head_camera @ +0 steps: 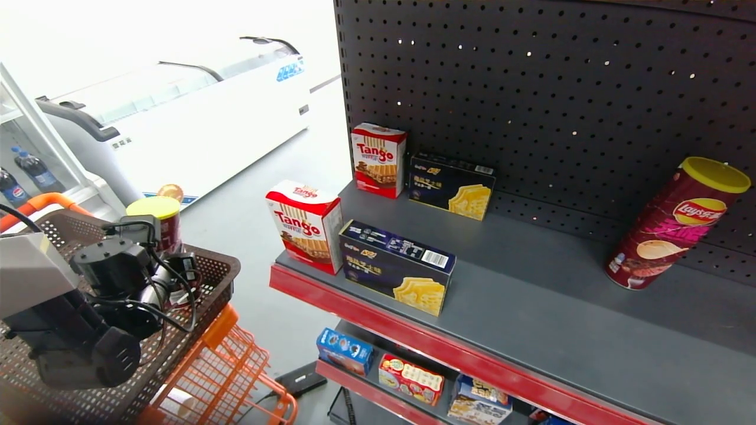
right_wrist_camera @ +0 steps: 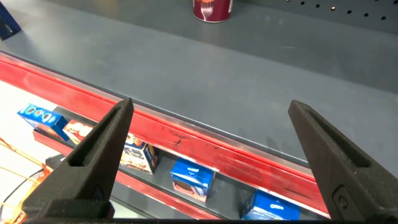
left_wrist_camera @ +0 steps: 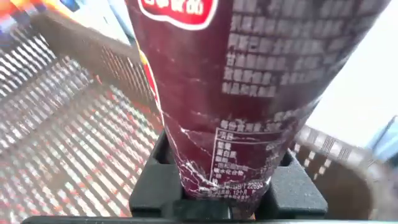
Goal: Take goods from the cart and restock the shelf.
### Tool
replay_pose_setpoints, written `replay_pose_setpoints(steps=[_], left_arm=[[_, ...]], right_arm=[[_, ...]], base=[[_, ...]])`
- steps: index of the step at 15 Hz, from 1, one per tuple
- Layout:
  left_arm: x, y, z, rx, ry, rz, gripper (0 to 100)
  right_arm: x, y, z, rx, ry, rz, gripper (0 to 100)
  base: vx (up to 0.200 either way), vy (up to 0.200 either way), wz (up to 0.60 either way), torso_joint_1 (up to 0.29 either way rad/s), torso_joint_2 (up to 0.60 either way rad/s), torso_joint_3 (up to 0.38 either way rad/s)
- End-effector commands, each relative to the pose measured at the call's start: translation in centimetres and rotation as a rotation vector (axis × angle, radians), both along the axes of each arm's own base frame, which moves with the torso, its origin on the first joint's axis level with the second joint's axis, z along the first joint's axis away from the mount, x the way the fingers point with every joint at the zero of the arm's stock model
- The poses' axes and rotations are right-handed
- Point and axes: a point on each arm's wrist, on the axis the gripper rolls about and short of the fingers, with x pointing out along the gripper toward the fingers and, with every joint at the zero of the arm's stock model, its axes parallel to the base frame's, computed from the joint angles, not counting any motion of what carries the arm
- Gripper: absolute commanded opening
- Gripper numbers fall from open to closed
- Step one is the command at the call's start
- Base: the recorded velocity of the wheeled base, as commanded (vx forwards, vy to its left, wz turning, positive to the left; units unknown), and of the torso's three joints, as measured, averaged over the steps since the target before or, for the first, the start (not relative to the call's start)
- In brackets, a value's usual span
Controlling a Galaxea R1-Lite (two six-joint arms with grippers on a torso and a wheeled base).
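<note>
A maroon chip can with a yellow lid [head_camera: 155, 208] stands upright over the brown cart basket [head_camera: 220, 273] at the left. My left gripper [left_wrist_camera: 227, 190] is shut on its lower body, with a black finger [left_wrist_camera: 155, 186] on each side. The can's maroon wall [left_wrist_camera: 249, 93] rises from between them. A matching chip can [head_camera: 673, 224] leans against the pegboard on the grey shelf [head_camera: 531, 295] at the right. My right gripper [right_wrist_camera: 211, 106] hangs open with nothing in it over the shelf's red front edge [right_wrist_camera: 205, 140], and that second can [right_wrist_camera: 212, 9] is far behind it.
Two red-and-white wafer boxes [head_camera: 307, 224] [head_camera: 378, 158] and two dark blue cracker boxes [head_camera: 397, 265] [head_camera: 452, 186] stand on the shelf's left part. Lower shelves hold small boxes [head_camera: 410, 378]. An orange cart frame [head_camera: 236, 360] sits under the basket. A white freezer [head_camera: 195, 100] stands behind.
</note>
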Motion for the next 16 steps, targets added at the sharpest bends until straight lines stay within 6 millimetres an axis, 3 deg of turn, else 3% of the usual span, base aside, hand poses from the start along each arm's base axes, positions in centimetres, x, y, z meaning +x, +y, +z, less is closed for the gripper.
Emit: replay_pose_setpoints(steps=[1, 3, 6, 8, 11, 12, 14, 15, 16], left_arm=[[-1.1, 0.0, 5.0, 0.039, -0.126, -0.019, 0], [-3.6, -0.9, 9.2, 0.046, -0.155, -0.103, 0], [-6.1, -1.7, 11.9, 0.072, -0.230, -0.148, 0], [-8.7, -3.5, 14.5, 0.075, -0.276, -0.210, 0], [-11.1, -5.3, 15.0, 0.069, -0.290, -0.342, 0], [-12.8, -6.1, 15.9, 0.076, -0.291, -0.462, 0], [-14.4, -6.9, 15.2, 0.048, -0.230, -0.536, 0], [-16.2, -7.3, 15.8, 0.032, -0.243, -0.612, 0], [-16.8, -7.7, 15.9, 0.028, -0.223, -0.688, 0]], right_arm=[[0.0, 0.0, 0.0, 0.001, 0.000, 0.001, 100], [0.0, 0.0, 0.0, 0.001, 0.000, 0.001, 100], [0.0, 0.0, 0.0, -0.001, 0.000, 0.001, 100], [0.0, 0.0, 0.0, -0.001, 0.000, 0.001, 100], [0.0, 0.0, 0.0, 0.001, 0.000, 0.001, 100], [0.0, 0.0, 0.0, -0.001, 0.000, 0.001, 100], [0.0, 0.0, 0.0, -0.001, 0.000, 0.001, 100], [0.0, 0.0, 0.0, 0.001, 0.000, 0.001, 100], [0.0, 0.0, 0.0, -0.001, 0.000, 0.001, 100]], base=[[0.000, 0.000, 0.00, 0.000, 0.00, 0.000], [0.000, 0.000, 0.00, 0.000, 0.00, 0.000], [0.000, 0.000, 0.00, 0.000, 0.00, 0.000], [0.000, 0.000, 0.00, 0.000, 0.00, 0.000], [0.000, 0.000, 0.00, 0.000, 0.00, 0.000], [0.000, 0.000, 0.00, 0.000, 0.00, 0.000], [0.000, 0.000, 0.00, 0.000, 0.00, 0.000], [0.000, 0.000, 0.00, 0.000, 0.00, 0.000], [0.000, 0.000, 0.00, 0.000, 0.00, 0.000]])
